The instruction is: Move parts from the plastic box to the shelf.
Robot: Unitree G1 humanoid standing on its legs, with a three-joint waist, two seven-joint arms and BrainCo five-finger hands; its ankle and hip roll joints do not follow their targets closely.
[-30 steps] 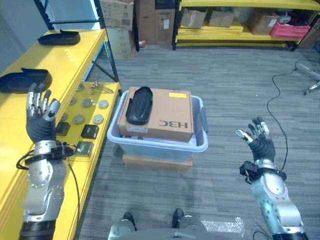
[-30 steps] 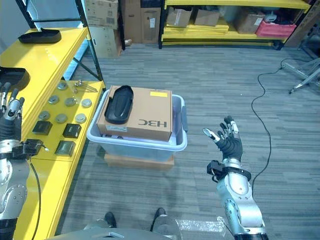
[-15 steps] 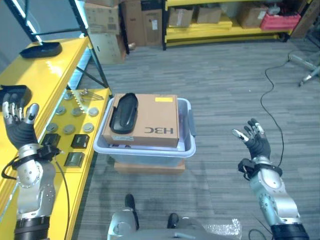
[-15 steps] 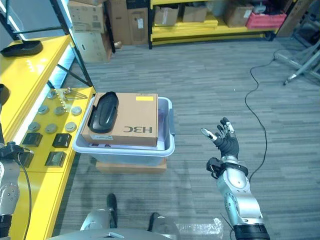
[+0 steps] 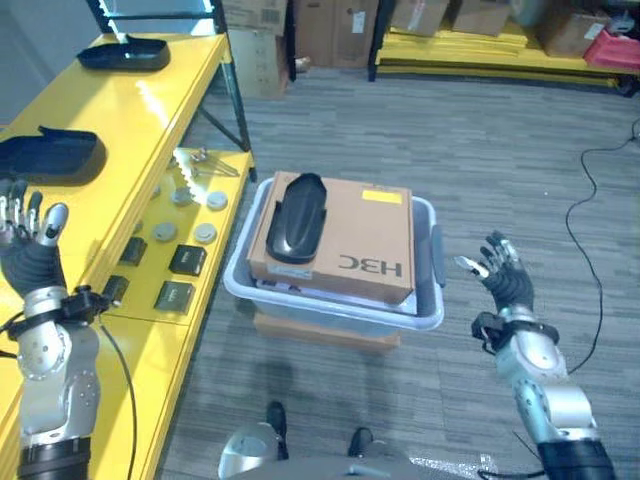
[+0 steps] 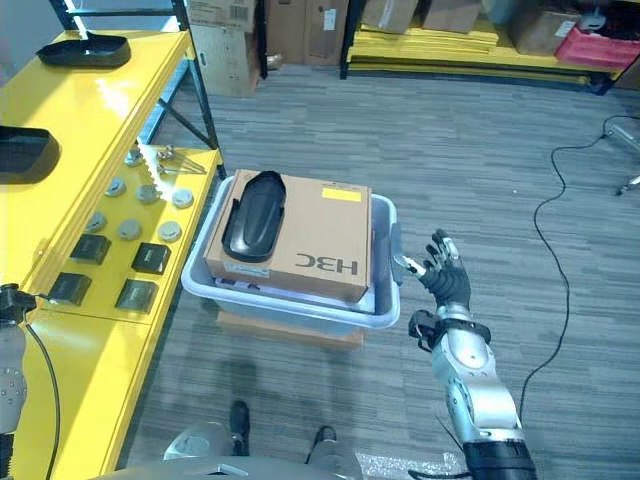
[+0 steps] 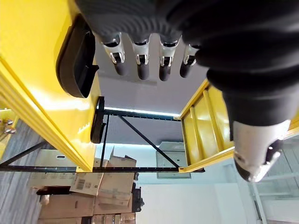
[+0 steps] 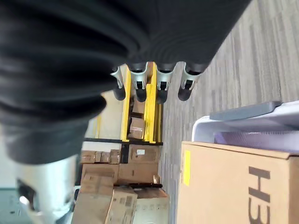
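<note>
Both hands open and empty, left robot hand [image 5: 28, 262] over the yellow shelf [image 5: 120, 130], right robot hand [image 6: 443, 281] beside the plastic box [image 6: 290, 312], likely ready to lift the black part [image 6: 250, 214] off the cardboard box [image 6: 315, 250].

Plastic, cardboard and painted metal, mostly smooth

The plastic box [image 5: 330, 310] looks translucent and smooth; the cardboard carton [image 5: 350, 245] in it is matt brown; the black part [image 5: 295, 215] on top has a slightly glossy moulded finish. The yellow shelf [image 5: 120, 110] shines like painted metal, over grey ribbed carpet [image 5: 480, 150].
</note>
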